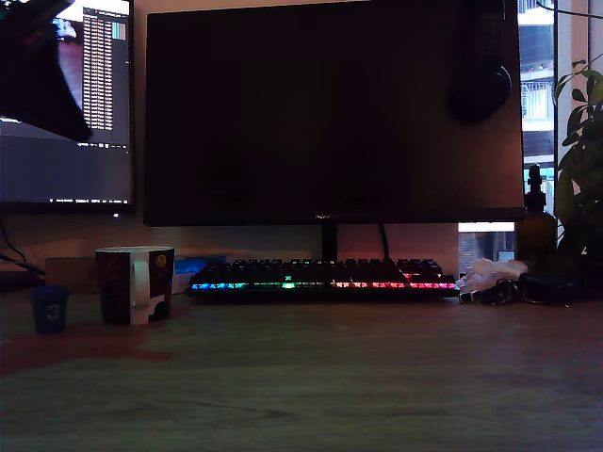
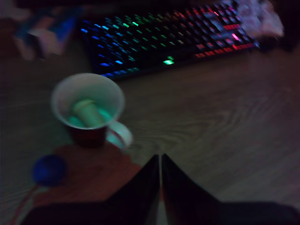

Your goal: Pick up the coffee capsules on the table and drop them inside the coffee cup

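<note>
one capsule in the mug, one beside it

the cream-beige capsule (image 2: 88, 112) lay inside the coffee cup (image 1: 135, 284), resting against the white inner wall, as the wrist view showed. the blue capsule (image 1: 50, 308) marked "3" stood on the desk (image 1: 358, 377) just beside the cup, on the exterior view's left of it, not touching it. in the wrist view it appeared as a blurred blue disc (image 2: 49, 169) near the cup's base.

the cup stood upright near the exterior view's left edge, its white handle turned toward the camera and a colourful print on its dark side. a reddish patch (image 2: 93, 173) covered the desk surface beneath and in front of the cup; what it was could not be told.

the gripper (image 2: 161, 161) hung above the desk, clear of the cup and the blue capsule. its dark jaws met tip to tip with only a thin slit between them, and held nothing. in the exterior view only a dark part of the arm (image 1: 38, 75) showed at the upper left.

behind the cup ran a keyboard (image 1: 325, 278) with rainbow backlighting, under a large dark monitor (image 1: 330, 113). a second, lit screen (image 1: 94, 85) stood at the exterior view's left. at the exterior view's right were a dark bottle (image 1: 535, 226), a leafy plant (image 1: 584, 151) and something crumpled and pale (image 1: 490, 273).
</note>
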